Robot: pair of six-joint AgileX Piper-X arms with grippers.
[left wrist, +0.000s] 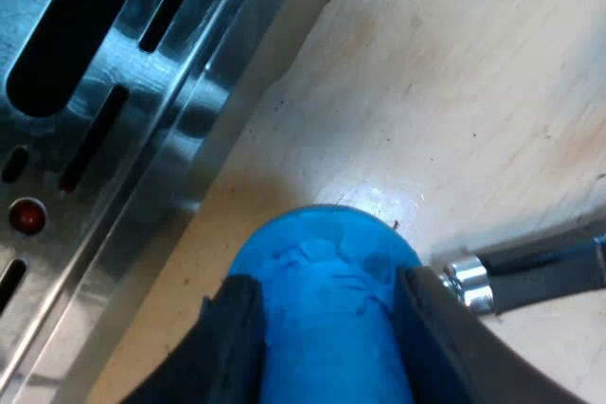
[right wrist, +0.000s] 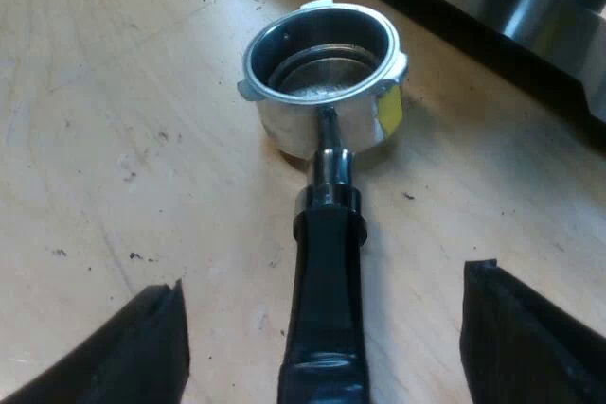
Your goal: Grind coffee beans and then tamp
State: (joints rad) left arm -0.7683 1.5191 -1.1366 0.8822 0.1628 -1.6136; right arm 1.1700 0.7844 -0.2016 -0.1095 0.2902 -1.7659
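Left gripper (left wrist: pixel 327 328) clamped on blue rounded tamper (left wrist: pixel 327 257) beside steel drip tray (left wrist: pixel 114 120). Right gripper (right wrist: pixel 324 314) apart, straddling dark handle (right wrist: pixel 327 253) of round metal holder (right wrist: pixel 327 130) lying on pale wooden table (right wrist: pixel 114 139).

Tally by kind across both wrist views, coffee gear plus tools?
tamper: 1
metal holder: 1
espresso machine: 1
tools: 2, left tool, right tool
total: 5
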